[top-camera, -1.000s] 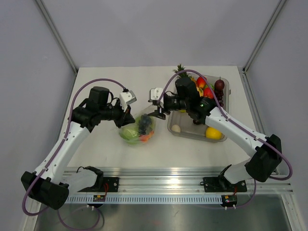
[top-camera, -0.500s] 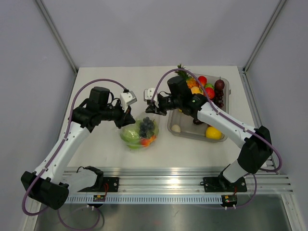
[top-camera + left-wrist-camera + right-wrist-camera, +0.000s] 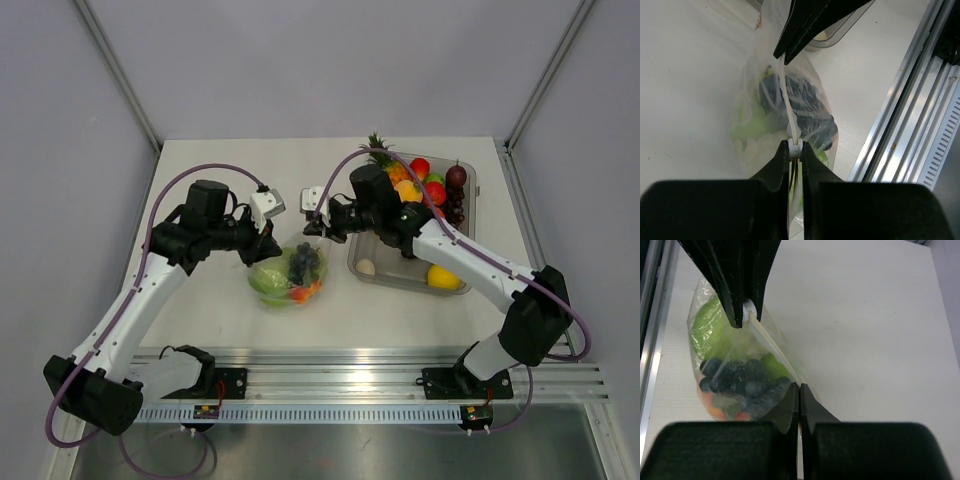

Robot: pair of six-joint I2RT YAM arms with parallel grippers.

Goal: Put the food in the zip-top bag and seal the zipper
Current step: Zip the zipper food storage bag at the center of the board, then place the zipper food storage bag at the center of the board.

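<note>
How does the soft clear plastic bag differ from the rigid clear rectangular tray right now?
The soft bag is crinkled, the rigid tray straight-walled. The left gripper and right gripper pinch the bag's top strip; nothing grips the tray. Both are see-through and hold toy food.

The table's [image 3: 220,170] middle is occupied by the zip-top bag [image 3: 288,275], clamped at its mouth between the left gripper [image 3: 795,149] and the right gripper [image 3: 799,390]. The right side is blocked by the tray [image 3: 395,280], crossed overhead by the right arm [image 3: 470,260]. Open table is found at the far left and along the near edge.
</note>
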